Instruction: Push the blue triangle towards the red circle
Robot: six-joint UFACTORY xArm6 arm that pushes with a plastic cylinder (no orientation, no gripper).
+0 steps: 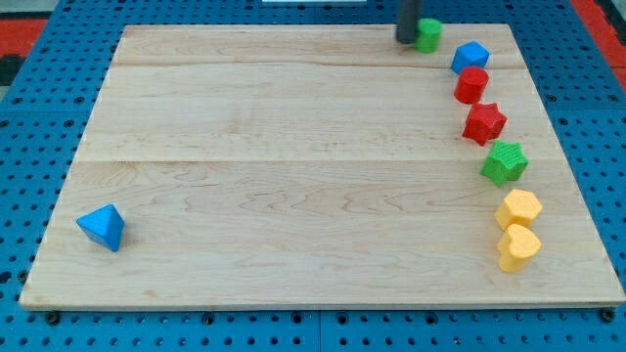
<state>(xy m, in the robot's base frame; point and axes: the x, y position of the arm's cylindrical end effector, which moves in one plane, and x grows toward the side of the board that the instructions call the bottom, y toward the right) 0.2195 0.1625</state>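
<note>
The blue triangle [103, 227] lies near the board's lower left corner. The red circle [470, 85] sits at the view's upper right, just below a blue cube [469, 56]. My tip [406, 39] is at the view's top, right of centre, touching the left side of a green round block [427, 34]. The tip is far from the blue triangle, across the board from it.
Down the view's right side below the red circle lie a red star [484, 123], a green star [505, 162], a yellow hexagon-like block [518, 209] and a yellow heart [517, 247]. The wooden board [293, 166] rests on a blue pegboard.
</note>
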